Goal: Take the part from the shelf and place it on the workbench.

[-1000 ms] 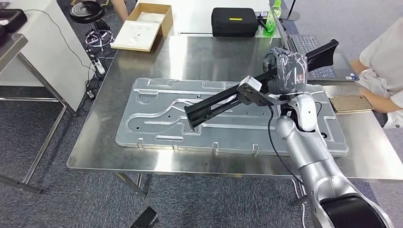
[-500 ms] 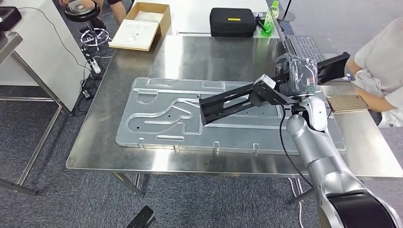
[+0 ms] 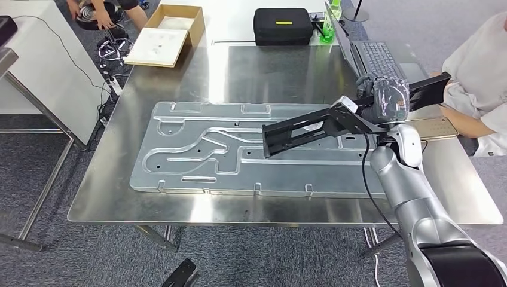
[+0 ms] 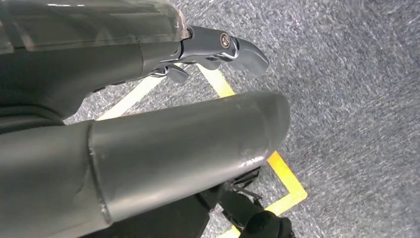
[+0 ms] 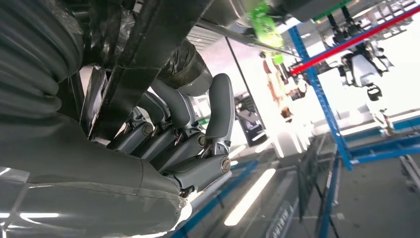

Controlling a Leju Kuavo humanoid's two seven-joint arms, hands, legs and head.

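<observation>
My right hand point(image 3: 385, 95) grips a long black part point(image 3: 305, 128) near its far end and holds it tilted above the steel workbench point(image 3: 263, 66). The part's free end hangs over the right half of a large grey stamped panel point(image 3: 197, 149) lying on the bench. In the right wrist view the fingers point(image 5: 198, 144) curl around the dark bar of the part point(image 5: 143, 64). My left hand point(image 4: 148, 109) hangs over grey carpet, holding nothing, its thumb and fingers apart.
A black case point(image 3: 282, 26), a cardboard box point(image 3: 167, 36), a green bottle point(image 3: 327, 27) and a laptop point(image 3: 373, 57) stand along the bench's far side. A person point(image 3: 478, 72) sits at the right by a brown tablet point(image 3: 436, 127). Another person point(image 3: 98, 12) is at the far left.
The whole picture has shifted, so the camera moved. Against the panel, my right hand has carried the black part to the right; the grip is unchanged.
</observation>
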